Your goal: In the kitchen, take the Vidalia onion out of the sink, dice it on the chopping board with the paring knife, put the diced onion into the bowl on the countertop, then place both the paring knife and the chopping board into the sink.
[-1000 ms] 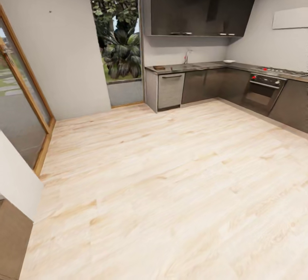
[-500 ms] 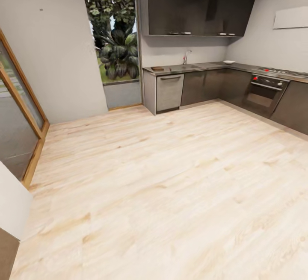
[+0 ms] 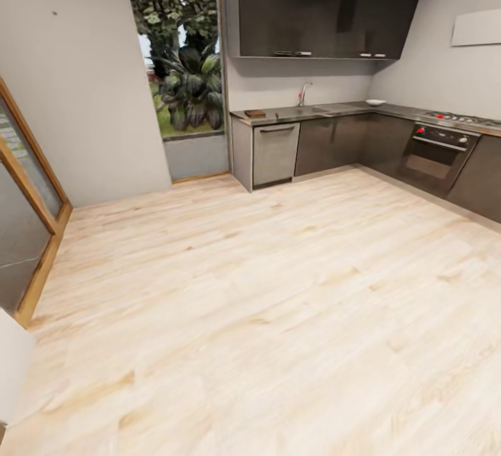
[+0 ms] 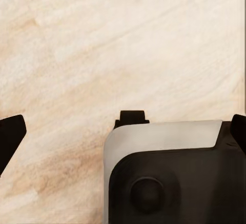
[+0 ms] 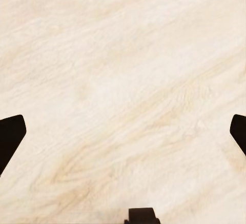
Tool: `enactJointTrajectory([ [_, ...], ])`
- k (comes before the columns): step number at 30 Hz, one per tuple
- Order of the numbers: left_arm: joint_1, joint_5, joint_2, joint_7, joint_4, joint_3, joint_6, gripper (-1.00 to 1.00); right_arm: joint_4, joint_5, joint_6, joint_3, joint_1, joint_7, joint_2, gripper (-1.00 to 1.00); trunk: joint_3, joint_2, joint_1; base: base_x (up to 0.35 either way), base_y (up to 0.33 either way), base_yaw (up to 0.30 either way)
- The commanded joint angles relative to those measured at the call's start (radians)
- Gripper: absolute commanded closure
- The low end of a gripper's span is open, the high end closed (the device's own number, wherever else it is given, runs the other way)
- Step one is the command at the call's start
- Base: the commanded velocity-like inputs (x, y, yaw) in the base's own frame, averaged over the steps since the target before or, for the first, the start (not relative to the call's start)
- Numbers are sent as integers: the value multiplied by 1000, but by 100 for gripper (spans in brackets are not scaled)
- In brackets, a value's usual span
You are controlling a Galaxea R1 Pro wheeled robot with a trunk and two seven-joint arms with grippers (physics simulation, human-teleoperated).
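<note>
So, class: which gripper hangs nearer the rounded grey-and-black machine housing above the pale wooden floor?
Left. The left gripper hangs right by the rounded grey-and-black housing; the right gripper faces the pale wooden floor.

Pale, matt light wood plank floor (image 3: 278, 289) with visible grain ran up to glossy dark upper cabinets (image 3: 327, 7) that caught a point of light. Below them, the long grey metallic countertop (image 3: 306, 113) looked smooth, above matt grey-brown lower cabinets (image 3: 334, 139). A brushed steel-look appliance door (image 3: 275, 153) stood at the end. The small brown board (image 3: 255, 113) appeared wooden, though too distant to confirm.
</note>
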Motion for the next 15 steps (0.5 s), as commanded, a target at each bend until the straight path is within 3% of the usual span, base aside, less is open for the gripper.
enactJointTrajectory([
  [1,0,0,0,0,-1,1,-1,-100,1,0,-3,1,0,-4,0,-100,-1,0,1,317,-106,0],
  [15,0,0,0,1,0,1,-1,-100,1,0,-3,1,0,-4,0,-100,-1,0,1,318,-134,0],
])
